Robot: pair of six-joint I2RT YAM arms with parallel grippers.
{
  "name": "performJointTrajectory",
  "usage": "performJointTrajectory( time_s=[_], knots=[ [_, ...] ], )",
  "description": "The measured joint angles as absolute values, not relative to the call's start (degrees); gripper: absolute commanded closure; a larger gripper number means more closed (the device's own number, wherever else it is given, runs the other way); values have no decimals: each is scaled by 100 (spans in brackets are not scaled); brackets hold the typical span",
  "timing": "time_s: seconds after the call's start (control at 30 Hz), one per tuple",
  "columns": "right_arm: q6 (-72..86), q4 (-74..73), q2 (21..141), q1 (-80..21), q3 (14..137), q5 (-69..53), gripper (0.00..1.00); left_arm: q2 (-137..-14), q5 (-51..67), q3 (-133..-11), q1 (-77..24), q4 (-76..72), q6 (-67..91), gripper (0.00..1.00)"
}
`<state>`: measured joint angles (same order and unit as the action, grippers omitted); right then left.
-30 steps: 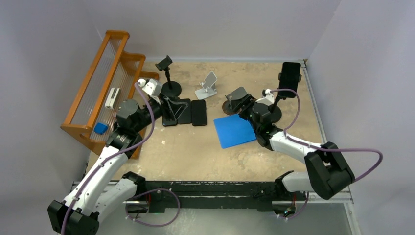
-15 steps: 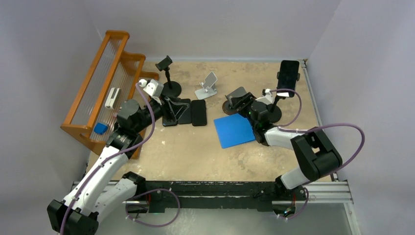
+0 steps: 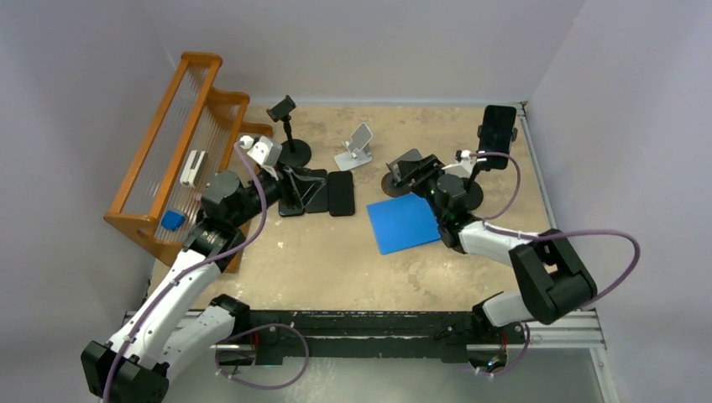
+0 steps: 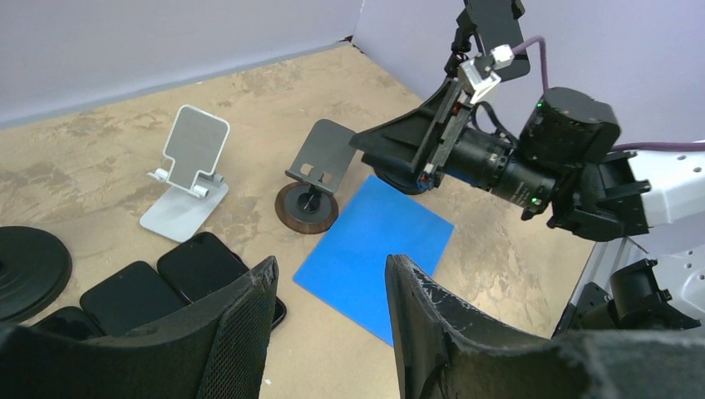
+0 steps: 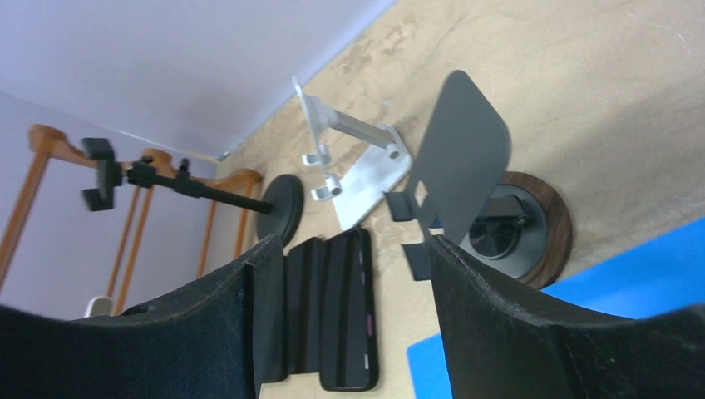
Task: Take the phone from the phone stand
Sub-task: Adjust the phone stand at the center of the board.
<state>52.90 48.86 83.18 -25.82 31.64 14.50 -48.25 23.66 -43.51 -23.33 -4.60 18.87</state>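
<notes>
Well, your left tool (image 4: pixel 330 274) and right tool (image 5: pixel 353 249) both stand part open, gripping nothing. Past the blue mat (image 3: pixel 403 222), your right wrist (image 3: pixel 449 197) hides much of the base of the phone stand (image 3: pixel 475 196). The phone (image 3: pixel 498 126) sits clamped upright atop it, at the far right corner of the table (image 3: pixel 336 252).

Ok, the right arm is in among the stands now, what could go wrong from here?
1. The right gripper, open and empty, points at the bare grey stand, while the phone sits clamped on the tall stand at the far right; it may close on the wrong thing.
2. The purple cable loops close beside that stand; swinging over could snag and tip it.
</notes>
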Motion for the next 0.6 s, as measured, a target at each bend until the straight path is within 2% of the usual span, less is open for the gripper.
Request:
performJointTrajectory(
  time_s=[0.4,0.6],
  knots=[
    [4790,4366,6831,-2838,2947,1466,31,-4871,2373,-4351,-2333,-458,1887,52],
    [4438,3765,6980,-3507,3277,2200,14,-4880,2373,-4351,-2333,-458,1885,52]
  ],
)
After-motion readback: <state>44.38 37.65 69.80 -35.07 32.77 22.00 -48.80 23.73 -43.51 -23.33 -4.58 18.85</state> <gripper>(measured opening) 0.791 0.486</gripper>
